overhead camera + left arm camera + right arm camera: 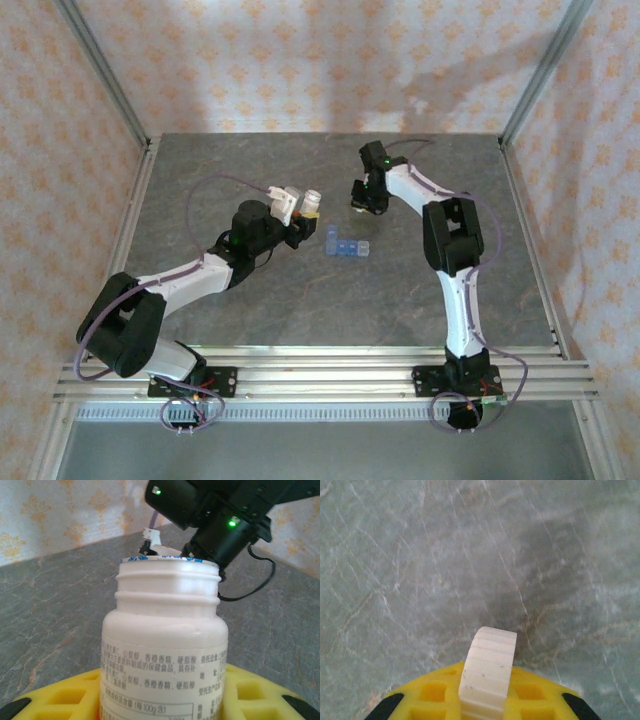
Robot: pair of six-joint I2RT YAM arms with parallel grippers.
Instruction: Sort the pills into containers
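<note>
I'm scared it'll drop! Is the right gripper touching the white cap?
Touching. In the right wrist view the cap stands on edge, wedged between the right gripper's yellow pads.

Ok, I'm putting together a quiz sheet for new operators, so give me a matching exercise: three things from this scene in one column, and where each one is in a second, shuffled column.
Things
1. white bottle
2. ribbed white cap
3. light-blue pill box

Places
A. lying on the table, between the two arms
B. held in the left gripper, mouth open
C. pinched on edge in the right gripper

Pairs: 1-B, 2-C, 3-A
</note>
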